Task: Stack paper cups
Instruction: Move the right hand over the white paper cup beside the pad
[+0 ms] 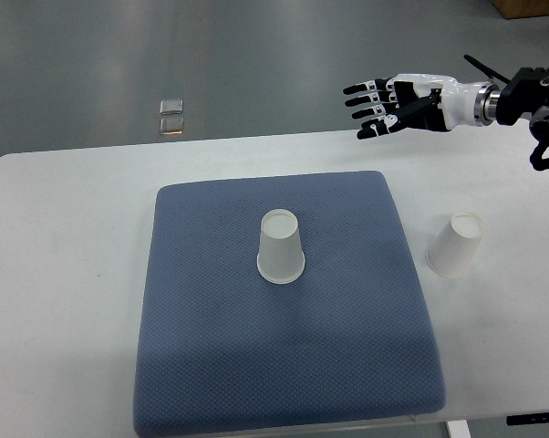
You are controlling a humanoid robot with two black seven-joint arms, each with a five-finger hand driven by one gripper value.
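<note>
White bench (65, 274), blue mat (284, 365). One paper cup (281, 247) inverted mid-mat, second cup (455, 245) inverted right of mat. Right hand (380, 102) released, fingers spread, far right. Descend, wrap second cup gently.

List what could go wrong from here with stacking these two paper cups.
1. The cup on the bare table stands near the pad's edge; a sideways nudge from the right robot hand could tip or slide it.
2. Both cups look upside down and light, so squeezing may crush the wall.
3. The cup on the pad sits on a soft surface; pressing the other over it off-centre could topple it.
</note>
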